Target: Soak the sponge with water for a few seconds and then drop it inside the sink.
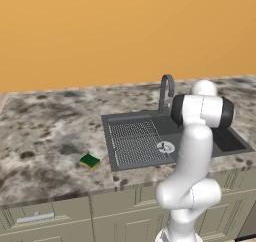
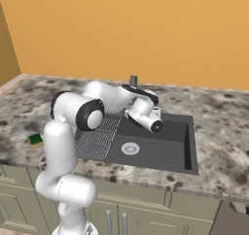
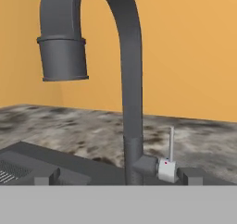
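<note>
Speckled granite counter (image 1: 45, 126) running wide under an orange wall (image 1: 100, 31), pale cabinet fronts (image 1: 55, 213) below. Dark grey sink (image 2: 192, 146) set into it – ribbed drainboard (image 1: 132, 142) on one side, basin with round silver drain (image 2: 130, 148) on the other. White arm (image 2: 65, 146) bent over the sink, gripper (image 3: 115, 177) up close at the base of the curved grey faucet (image 3: 129, 79), fingers (image 3: 46, 177) spread wide, nothing between them. Small lever handle (image 3: 169, 160) just beside the faucet base. Sponge (image 1: 89, 161) – green top, yellow base – flat on the counter, near the drainboard's outer edge, well apart from the gripper
</note>
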Tool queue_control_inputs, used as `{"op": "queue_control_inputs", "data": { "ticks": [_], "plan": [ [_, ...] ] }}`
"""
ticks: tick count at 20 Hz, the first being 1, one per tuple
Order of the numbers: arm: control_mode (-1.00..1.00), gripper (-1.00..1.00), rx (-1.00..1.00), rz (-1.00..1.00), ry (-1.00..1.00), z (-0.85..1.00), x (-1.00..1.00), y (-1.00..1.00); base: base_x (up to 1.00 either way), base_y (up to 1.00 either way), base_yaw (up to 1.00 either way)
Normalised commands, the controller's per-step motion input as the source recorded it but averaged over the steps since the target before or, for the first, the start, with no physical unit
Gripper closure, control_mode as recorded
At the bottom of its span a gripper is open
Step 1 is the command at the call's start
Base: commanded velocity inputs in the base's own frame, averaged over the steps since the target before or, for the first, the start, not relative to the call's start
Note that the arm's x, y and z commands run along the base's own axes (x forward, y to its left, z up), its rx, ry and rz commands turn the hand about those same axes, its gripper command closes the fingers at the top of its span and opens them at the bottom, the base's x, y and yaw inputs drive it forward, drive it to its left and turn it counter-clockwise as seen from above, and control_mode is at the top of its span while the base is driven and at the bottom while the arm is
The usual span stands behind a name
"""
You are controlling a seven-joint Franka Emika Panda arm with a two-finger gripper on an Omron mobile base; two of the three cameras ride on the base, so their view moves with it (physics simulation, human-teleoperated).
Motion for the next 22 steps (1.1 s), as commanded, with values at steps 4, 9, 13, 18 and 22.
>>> {"op": "queue_control_inputs", "data": {
  "ticks": [4,9,13,18,22],
  "plan": [
    [-1.00,-1.00,0.00,0.00,0.00,-0.10,0.26,-0.08,0.00,0.00,0.00],
    [-1.00,-1.00,0.00,0.00,0.00,-0.04,0.29,-0.10,0.00,0.00,0.00],
    [-1.00,-1.00,0.00,0.00,0.00,0.00,0.30,-0.07,0.00,0.00,0.00],
    [-1.00,-1.00,0.00,0.00,0.00,-0.03,0.26,-0.06,0.00,0.00,0.00],
    [-1.00,-1.00,0.00,0.00,0.00,-0.08,0.22,-0.01,0.00,0.00,0.00]
  ]
}}
